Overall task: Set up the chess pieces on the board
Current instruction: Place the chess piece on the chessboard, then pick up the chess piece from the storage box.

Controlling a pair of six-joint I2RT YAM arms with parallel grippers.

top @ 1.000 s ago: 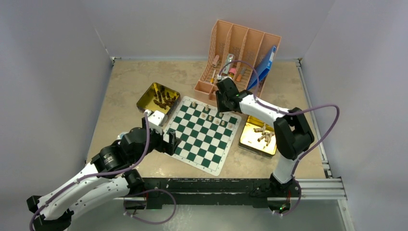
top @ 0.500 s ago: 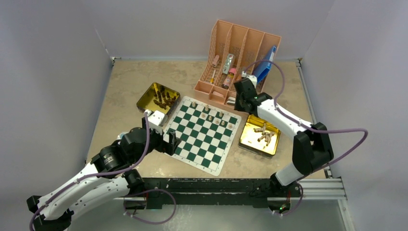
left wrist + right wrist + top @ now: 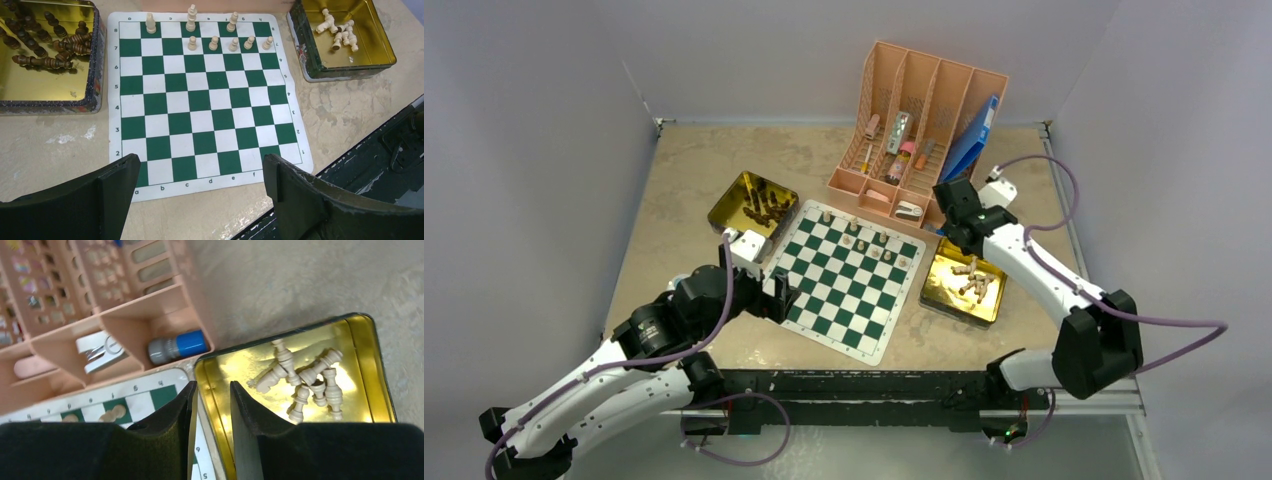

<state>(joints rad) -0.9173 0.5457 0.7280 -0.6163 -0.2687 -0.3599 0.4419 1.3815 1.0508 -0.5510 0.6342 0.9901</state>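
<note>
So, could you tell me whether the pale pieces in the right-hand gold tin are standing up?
No, tipped over: the pale pieces lie jumbled on their sides on the floor of the gold tin.

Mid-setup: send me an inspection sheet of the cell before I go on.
Surface: beige tabletop, scuffed.
Job's things: board flat; eight pale pieces upright on far two rows; spare pale pieces in right tin; dark pieces in left tin.
Clutter: pink organizer, blue folder.
Grippers: left gripper open over board's near edge; right gripper narrowly open, empty, over right tin's edge.
Cables: purple cables loop off both arms.
Surroundings: grey walls.
</note>
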